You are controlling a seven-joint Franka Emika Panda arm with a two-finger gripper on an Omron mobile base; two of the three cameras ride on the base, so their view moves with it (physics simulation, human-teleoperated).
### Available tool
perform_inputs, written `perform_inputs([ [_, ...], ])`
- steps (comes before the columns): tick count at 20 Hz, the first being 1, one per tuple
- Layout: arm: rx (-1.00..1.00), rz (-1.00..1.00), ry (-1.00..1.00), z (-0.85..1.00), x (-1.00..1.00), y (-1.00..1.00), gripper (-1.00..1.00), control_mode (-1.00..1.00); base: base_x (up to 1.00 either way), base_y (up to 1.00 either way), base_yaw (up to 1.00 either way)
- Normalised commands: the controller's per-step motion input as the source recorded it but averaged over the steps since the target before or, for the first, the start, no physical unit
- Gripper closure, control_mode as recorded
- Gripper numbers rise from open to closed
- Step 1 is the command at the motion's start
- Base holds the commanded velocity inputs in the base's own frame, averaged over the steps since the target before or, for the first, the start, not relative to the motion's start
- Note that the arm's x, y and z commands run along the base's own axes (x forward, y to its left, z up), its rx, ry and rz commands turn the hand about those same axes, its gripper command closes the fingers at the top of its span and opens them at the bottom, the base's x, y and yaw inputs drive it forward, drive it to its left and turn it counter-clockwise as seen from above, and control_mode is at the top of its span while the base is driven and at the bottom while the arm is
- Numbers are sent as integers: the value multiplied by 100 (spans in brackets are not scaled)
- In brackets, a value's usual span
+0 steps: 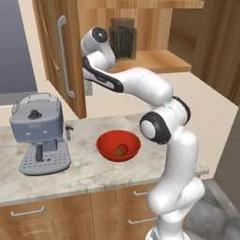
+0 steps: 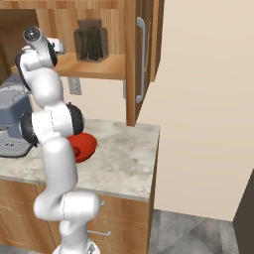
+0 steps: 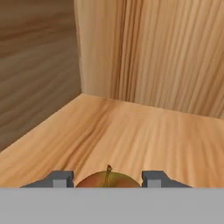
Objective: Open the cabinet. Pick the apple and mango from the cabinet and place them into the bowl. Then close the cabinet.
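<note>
The cabinet [image 1: 51, 61] stands open, both doors swung wide, and my arm reaches onto its wooden shelf [image 3: 131, 131]. In the hand view my gripper [image 3: 107, 178] is shut on the apple [image 3: 101, 181], a red-green fruit with a short stem. One dark fingertip presses each side of it, low over the shelf near the back left corner. The red bowl [image 1: 104, 140] sits on the marble counter below, partly behind my arm in the right base view [image 2: 88, 144]. A green-red mango [image 1: 121, 150] lies inside it.
A dark glass jar [image 1: 123, 37] stands on the shelf to the right of my hand, seen too as the jar [image 2: 90, 44]. A grey coffee machine [image 1: 40, 131] is left of the bowl. The right door [image 2: 144, 59] juts out over the counter. Drawers run under the counter.
</note>
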Motion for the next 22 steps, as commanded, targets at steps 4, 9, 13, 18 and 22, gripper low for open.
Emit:
perform_inputs([
  [4,0,0,-7,-1,-38,-18,100,-100,0,0,0],
  [9,2,-1,17,88,-54,-17,100,-100,0,0,0],
  [13,0,-3,20,36,-62,-13,100,-100,0,0,0],
  [18,0,-3,5,0,-70,-27,100,-100,0,0,0],
  [22,0,-4,2,0,-83,-40,100,-100,0,0,0],
])
